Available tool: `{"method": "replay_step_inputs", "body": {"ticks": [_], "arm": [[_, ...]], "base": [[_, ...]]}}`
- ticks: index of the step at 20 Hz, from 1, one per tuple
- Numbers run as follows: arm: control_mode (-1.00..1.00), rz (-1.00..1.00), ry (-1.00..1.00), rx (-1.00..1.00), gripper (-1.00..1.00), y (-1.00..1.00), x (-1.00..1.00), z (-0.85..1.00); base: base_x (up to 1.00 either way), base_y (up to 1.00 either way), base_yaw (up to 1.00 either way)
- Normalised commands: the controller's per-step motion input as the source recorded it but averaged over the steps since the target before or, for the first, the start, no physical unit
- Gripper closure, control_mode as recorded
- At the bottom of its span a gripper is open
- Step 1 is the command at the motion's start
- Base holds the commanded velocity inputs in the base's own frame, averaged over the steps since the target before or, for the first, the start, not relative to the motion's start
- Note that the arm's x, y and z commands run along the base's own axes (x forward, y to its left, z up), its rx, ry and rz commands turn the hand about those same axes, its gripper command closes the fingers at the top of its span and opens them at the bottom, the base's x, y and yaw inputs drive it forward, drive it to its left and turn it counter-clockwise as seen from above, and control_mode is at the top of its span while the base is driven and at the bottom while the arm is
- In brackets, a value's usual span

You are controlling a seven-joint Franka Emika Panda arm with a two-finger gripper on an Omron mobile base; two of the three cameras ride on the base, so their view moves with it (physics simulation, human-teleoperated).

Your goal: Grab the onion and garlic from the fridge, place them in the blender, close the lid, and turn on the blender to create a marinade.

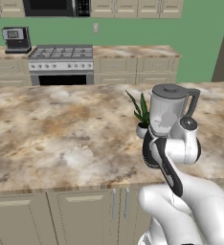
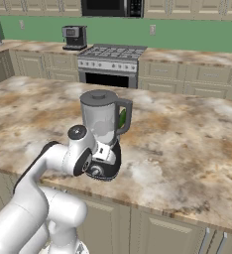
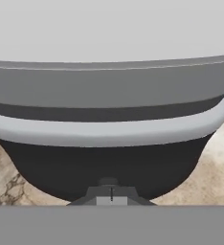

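Where blender (image 1: 167, 112) hides plant (image 1: 140, 112).

The clear greyish tapered blender jar (image 2: 103, 121) wears a flat dark grey round lid (image 2: 99, 96) and sits on a rounded black base (image 3: 109, 162). Under it, the countertop (image 1: 61, 134) is marbled beige, brown and white. Behind the jar, a spiky plant (image 1: 140, 109) is green in a white pot.
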Motion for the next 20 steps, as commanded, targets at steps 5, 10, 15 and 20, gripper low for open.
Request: {"method": "replay_step_inputs", "body": {"ticks": [5,10,15,20], "arm": [[-1.00,0.00,0.00,0.00,1.00,0.00,0.05,-0.05],[-1.00,0.00,0.00,0.00,1.00,0.00,0.02,-0.02],[-1.00,0.00,0.00,0.00,1.00,0.00,0.01,0.00],[-1.00,0.00,0.00,0.00,1.00,0.00,0.16,0.00]], "base": [[0.00,0.00,0.00],[0.00,0.00,0.00],[0.00,0.00,0.00],[0.00,0.00,0.00]]}}
